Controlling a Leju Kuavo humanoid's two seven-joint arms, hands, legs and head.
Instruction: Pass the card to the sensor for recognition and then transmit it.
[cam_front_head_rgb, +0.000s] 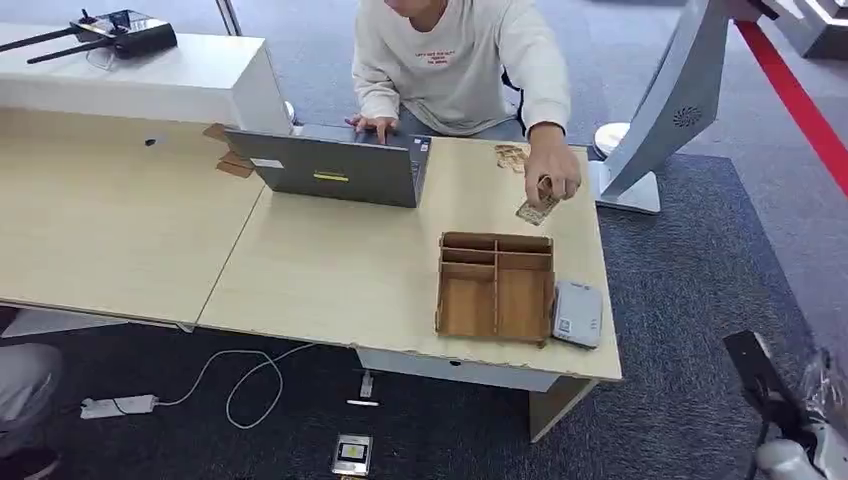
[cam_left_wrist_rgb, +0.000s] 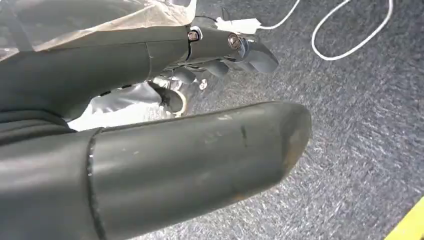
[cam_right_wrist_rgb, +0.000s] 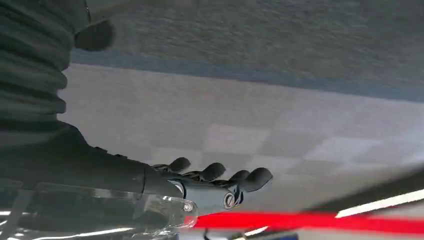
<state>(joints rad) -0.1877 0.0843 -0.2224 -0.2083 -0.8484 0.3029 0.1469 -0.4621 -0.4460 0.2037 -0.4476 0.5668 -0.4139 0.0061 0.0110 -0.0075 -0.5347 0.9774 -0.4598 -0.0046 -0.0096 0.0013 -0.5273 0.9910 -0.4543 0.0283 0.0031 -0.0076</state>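
A person (cam_front_head_rgb: 455, 60) in a pale sweatshirt is sitting at the far edge of the tabletop (cam_front_head_rgb: 320, 270), one hand resting by the laptop (cam_front_head_rgb: 335, 165) and the other hand (cam_front_head_rgb: 553, 175) reaching out over the tabletop, pinching a small brown card (cam_front_head_rgb: 537, 210) just above the far side of the wooden organizer (cam_front_head_rgb: 497, 285). The organizer is sitting near the tabletop's right edge, close to the near edge, and a grey card sensor (cam_front_head_rgb: 578, 313) is lying flat just beside it, between it and that right edge. A few more cards (cam_front_head_rgb: 511, 156) are lying at the far edge near the person. The robot's left hand (cam_left_wrist_rgb: 220, 55) is hanging over the carpet by a white cable (cam_left_wrist_rgb: 350, 35), holding nothing, though I cannot tell how its fingers (cam_left_wrist_rgb: 252, 55) are set. The right hand (cam_right_wrist_rgb: 210, 187) is hanging over pale floor tiles with its fingers (cam_right_wrist_rgb: 257, 177) curling slightly, apart from one another, holding nothing
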